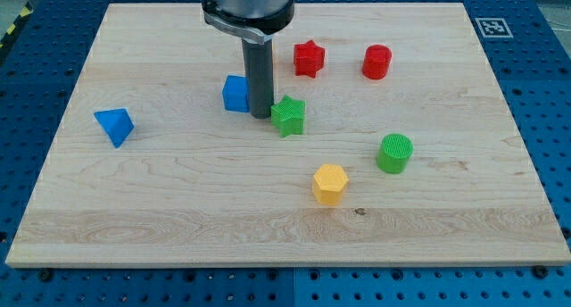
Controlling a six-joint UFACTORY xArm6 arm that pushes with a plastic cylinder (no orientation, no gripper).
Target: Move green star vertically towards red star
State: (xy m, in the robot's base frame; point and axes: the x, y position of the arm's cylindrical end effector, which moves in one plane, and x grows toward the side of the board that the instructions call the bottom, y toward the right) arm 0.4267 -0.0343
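The green star (pixel 289 116) lies on the wooden board (pixel 178 200) near its middle. The red star (pixel 309 58) lies above it in the view, slightly to the right. My tip (pixel 260 116) rests on the board just left of the green star, touching or almost touching its left side. A blue block (pixel 235 94) sits right beside the rod on its left. The rod comes down from the arm's round flange (pixel 247 5) at the view's top.
A red cylinder (pixel 377 62) stands right of the red star. A green cylinder (pixel 394 153) and a yellow hexagonal block (pixel 329 183) lie lower right. A blue triangular block (pixel 114 126) lies at the left. A fiducial tag (pixel 491 27) marks the top right corner.
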